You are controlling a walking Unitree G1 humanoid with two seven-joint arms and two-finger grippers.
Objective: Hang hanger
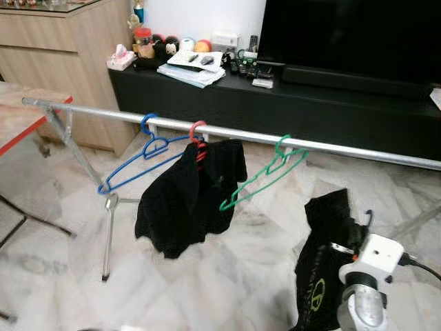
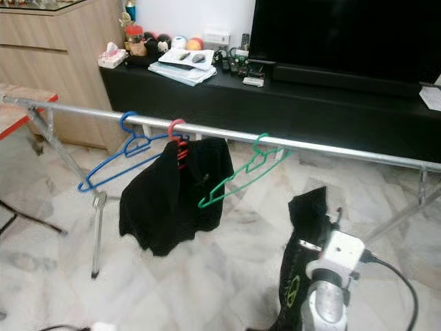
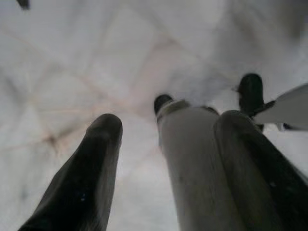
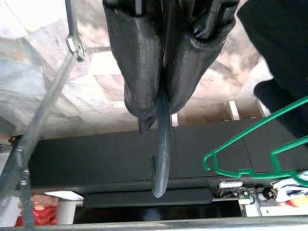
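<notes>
A silver clothes rail [image 1: 241,132] runs across in front of me. On it hang an empty blue hanger [image 1: 138,162], a red hanger [image 1: 198,134] carrying a black garment [image 1: 186,200], and an empty green hanger [image 1: 265,176]. At the lower right, below the rail, my right gripper [image 4: 161,103] is shut on the dark hook of another hanger [image 4: 161,159]. A black garment with a green logo [image 1: 320,262] droops from that hanger. The green hanger [image 4: 250,144] hangs to the left of the held hook. My left gripper [image 3: 171,122] hangs idle over the floor, fingers [image 3: 82,183] apart.
A black TV cabinet [image 1: 310,110] with a TV [image 1: 344,34] and clutter stands behind the rail. A wooden cabinet [image 1: 62,55] is at the back left, a red-edged table [image 1: 21,117] at the left. The rack's leg [image 1: 109,234] stands on the marble floor.
</notes>
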